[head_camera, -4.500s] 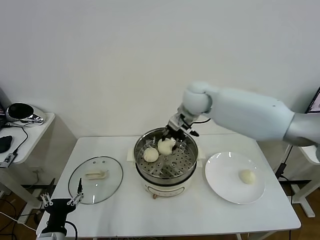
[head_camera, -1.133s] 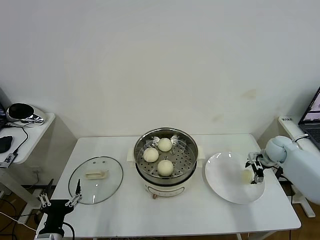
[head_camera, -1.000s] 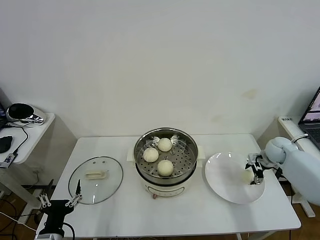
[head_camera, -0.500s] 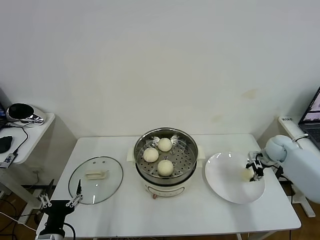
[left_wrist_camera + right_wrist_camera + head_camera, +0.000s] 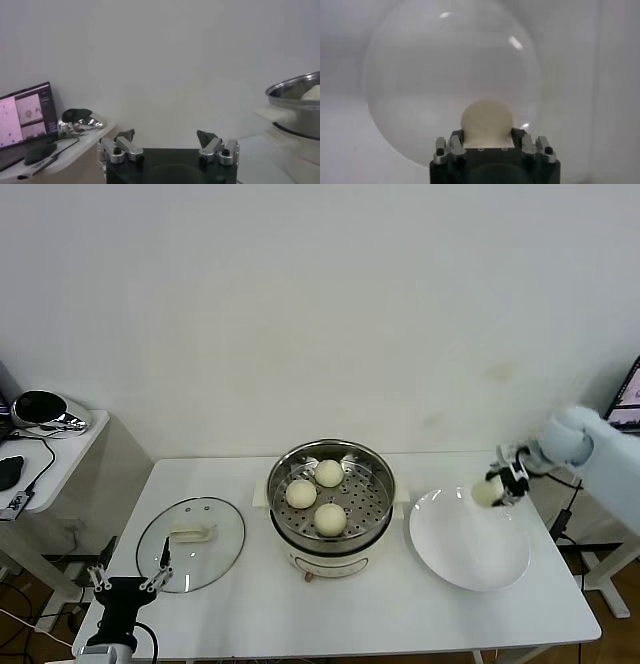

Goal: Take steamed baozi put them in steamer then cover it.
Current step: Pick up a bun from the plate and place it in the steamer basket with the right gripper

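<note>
The left tool waits wide open at the bench's near corner beside the glass lid. Three buns sit in the steamer. The right tool grips the fourth bun above the plate.

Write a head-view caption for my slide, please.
Right hand lifts the last baozi above the plate.

The steamer stands uncovered mid-counter, three baozi filling its left half, the right side of the tray bare. The plate lies empty to its right, the glass cover flat at left
</note>
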You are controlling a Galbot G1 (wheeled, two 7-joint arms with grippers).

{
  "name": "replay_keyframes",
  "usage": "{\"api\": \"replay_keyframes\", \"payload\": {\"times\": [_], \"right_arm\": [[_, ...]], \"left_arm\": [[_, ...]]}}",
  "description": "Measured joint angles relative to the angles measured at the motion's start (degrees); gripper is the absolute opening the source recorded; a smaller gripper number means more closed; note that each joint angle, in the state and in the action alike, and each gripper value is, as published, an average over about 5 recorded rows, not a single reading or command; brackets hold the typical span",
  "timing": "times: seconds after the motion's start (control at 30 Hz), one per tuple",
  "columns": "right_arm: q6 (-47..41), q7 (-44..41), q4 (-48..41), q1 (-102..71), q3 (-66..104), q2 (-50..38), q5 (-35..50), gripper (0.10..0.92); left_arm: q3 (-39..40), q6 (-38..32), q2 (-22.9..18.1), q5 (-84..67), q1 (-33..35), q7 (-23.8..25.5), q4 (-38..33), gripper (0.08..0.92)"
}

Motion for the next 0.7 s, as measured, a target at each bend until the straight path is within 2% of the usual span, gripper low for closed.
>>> {"api": "replay_keyframes", "payload": {"times": [0.33,0.7], "right_arm": [[-8.2,4.8,7.4,16.3,-14.4,6.7,14.3,0.594],[-17.4,11.5,7.1,18.3,-19.4,18.0,25.1,0.602]], "left_arm": [[0.4,0.2,0.2,0.0,-0.8,0.1,-0.1,0.823],[0.2,0.3,-0.5,0.0,-0.8,0.1,-0.4,0.823]]}}
